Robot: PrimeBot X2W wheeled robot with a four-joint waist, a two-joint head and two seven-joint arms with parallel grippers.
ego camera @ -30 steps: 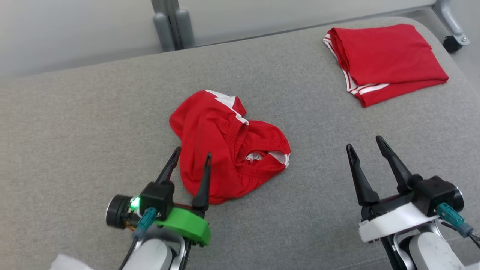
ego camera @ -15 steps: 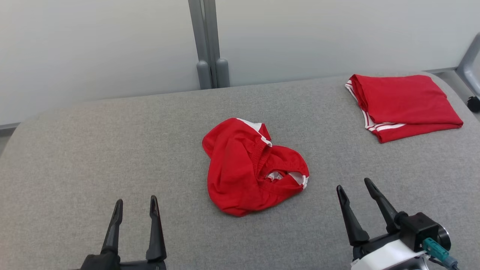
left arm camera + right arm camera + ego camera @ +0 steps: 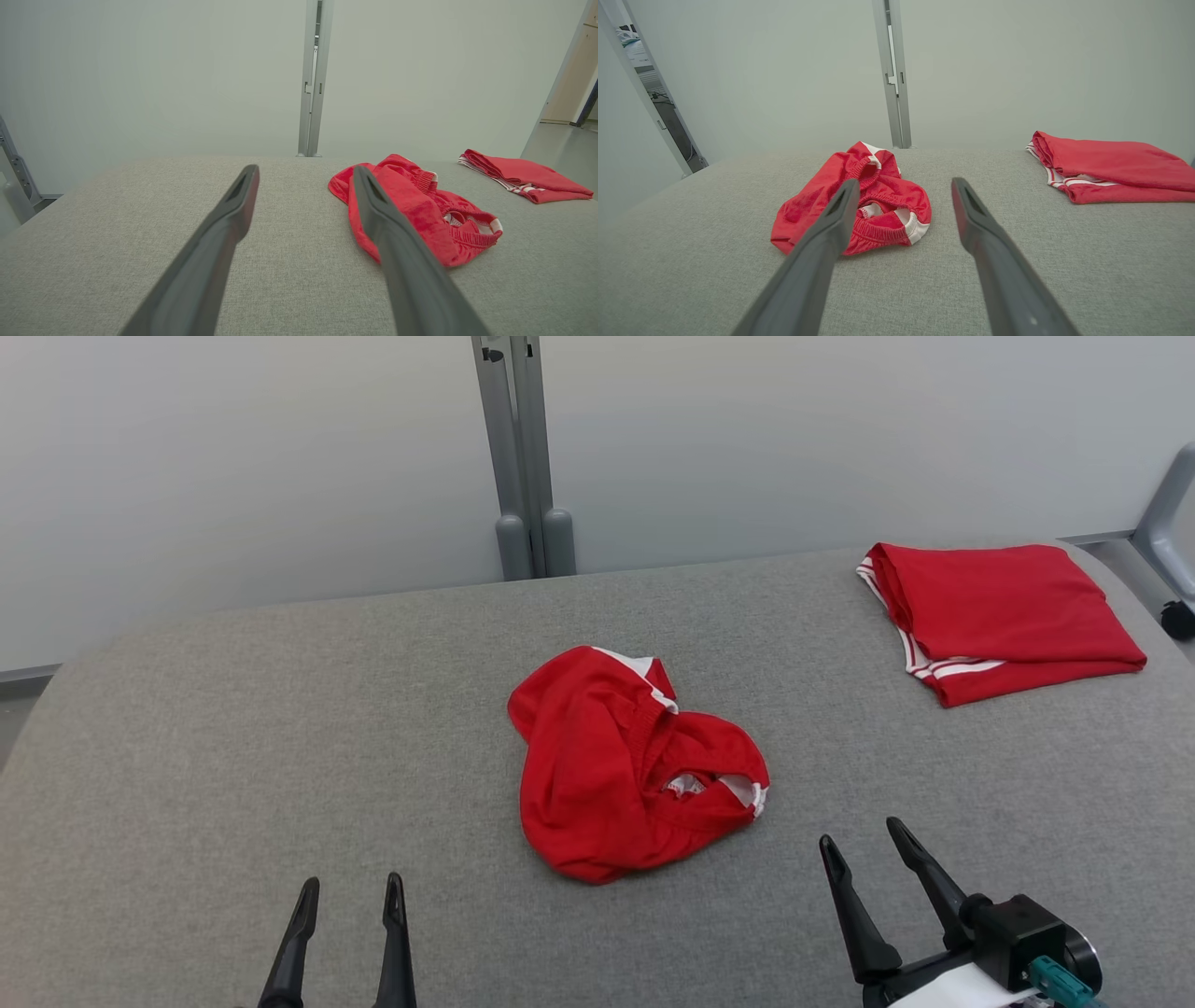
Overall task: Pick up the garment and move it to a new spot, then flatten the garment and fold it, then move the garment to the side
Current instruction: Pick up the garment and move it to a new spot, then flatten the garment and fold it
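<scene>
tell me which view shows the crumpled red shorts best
Head view: the crumpled shorts lie whole and unblocked, from above. The left wrist view has a finger across part of them; the right wrist view has a finger across their front.

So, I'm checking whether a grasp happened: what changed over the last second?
The left hand, which stood open at the near edge of the crumpled garment, has drawn back toward the robot and is now clear of it, open and empty. The head view has also tilted up. The garment keeps its shape and place; the right hand stays open, and the folded garment lies untouched.
</scene>
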